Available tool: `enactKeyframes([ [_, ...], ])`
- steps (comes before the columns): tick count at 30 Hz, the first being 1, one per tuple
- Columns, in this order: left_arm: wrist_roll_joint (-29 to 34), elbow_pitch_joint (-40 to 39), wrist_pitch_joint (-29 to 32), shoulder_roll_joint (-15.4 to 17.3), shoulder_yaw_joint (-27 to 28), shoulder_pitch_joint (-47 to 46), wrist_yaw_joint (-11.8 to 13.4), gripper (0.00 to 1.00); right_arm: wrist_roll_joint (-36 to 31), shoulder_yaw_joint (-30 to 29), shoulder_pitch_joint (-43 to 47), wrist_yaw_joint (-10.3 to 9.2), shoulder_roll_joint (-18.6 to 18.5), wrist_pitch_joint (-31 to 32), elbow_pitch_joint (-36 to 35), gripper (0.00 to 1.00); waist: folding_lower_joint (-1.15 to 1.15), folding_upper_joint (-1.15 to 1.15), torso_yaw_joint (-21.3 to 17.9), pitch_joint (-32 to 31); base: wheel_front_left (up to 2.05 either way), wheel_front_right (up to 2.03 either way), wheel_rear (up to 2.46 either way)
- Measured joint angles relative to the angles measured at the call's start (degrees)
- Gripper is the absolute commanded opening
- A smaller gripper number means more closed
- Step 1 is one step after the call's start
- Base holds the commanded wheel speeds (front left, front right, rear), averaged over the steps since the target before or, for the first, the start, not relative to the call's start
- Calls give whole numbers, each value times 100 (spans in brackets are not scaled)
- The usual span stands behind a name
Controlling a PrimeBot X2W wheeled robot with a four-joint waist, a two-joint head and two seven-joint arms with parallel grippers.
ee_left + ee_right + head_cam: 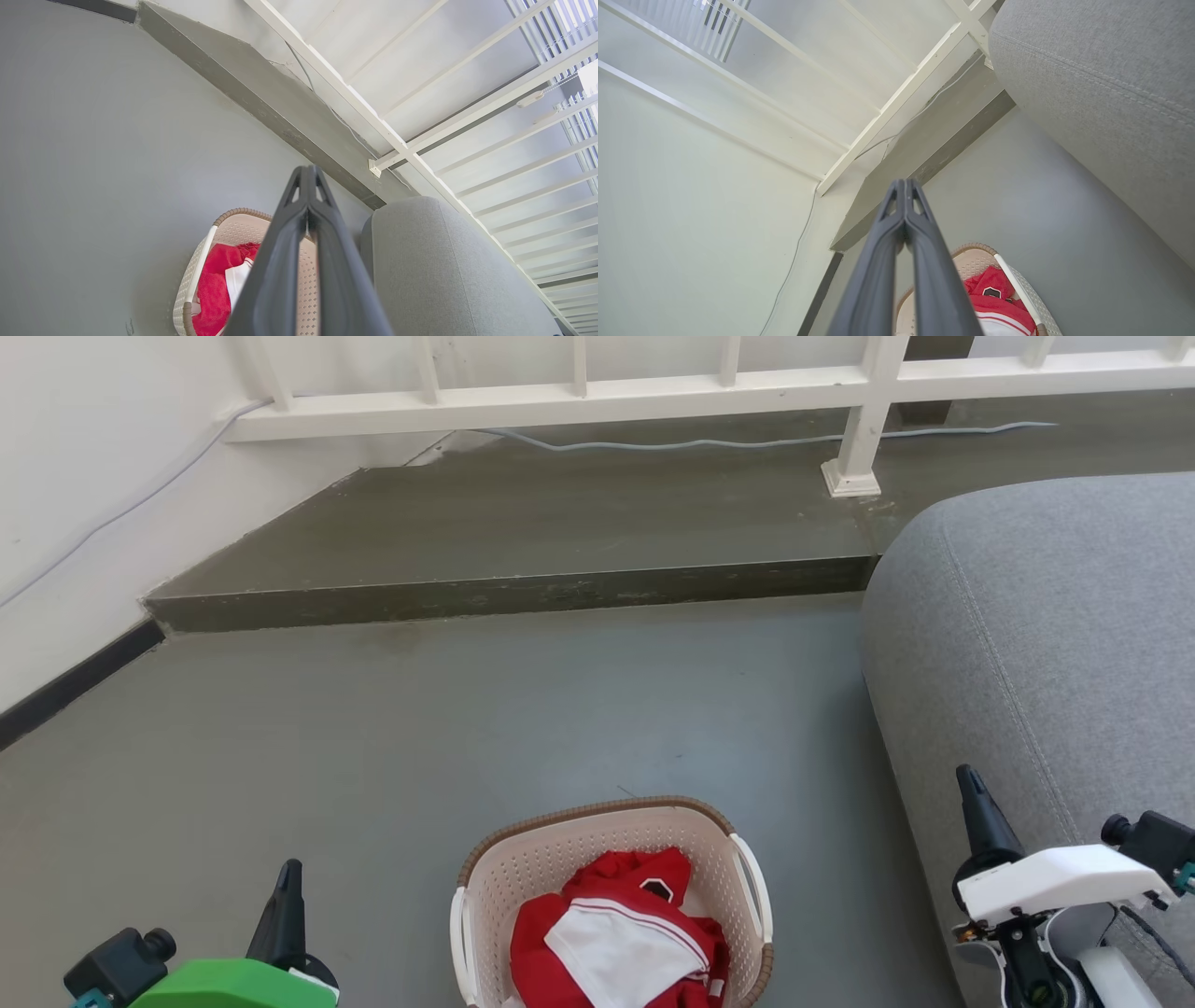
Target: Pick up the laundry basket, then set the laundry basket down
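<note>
The laundry basket (551, 863) stands on the grey floor at the bottom middle of the head view, cream with a brown rim and white side handles, holding red and white clothing (621, 933). My left gripper (289, 877) hovers to its left, fingers pressed together and empty. My right gripper (971, 789) hangs to its right in front of the sofa, also shut and empty. In the left wrist view the laundry basket (198, 273) lies below my shut left gripper (307, 175). The right wrist view shows the laundry basket (1020, 291) beyond my shut right gripper (904, 186).
A grey sofa (1046, 644) fills the right side, close to the basket. A raised dark step (523, 588) runs across the back under a white railing (597, 392) with a cable (747, 441). A white wall (84, 504) stands at the left.
</note>
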Motion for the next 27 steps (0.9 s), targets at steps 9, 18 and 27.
enactKeyframes([
  [9, -725, 179, 101, 15, 112, -150, -144, 0, 713, -194, -60, 145, 20, 151, 56, 0, 0, 0, 43, 0, 0, 0, 0],
  [18, -1446, 356, 202, 48, 189, -324, -254, 0, 1422, -390, -171, 271, 36, 304, 109, 0, 0, 0, 86, 0, 0, 0, 0],
  [27, -2168, 526, 309, 82, 305, -487, -405, 0, 2130, -588, -282, 394, 58, 449, 174, 0, 0, 0, 129, 0, 0, 0, 0],
])
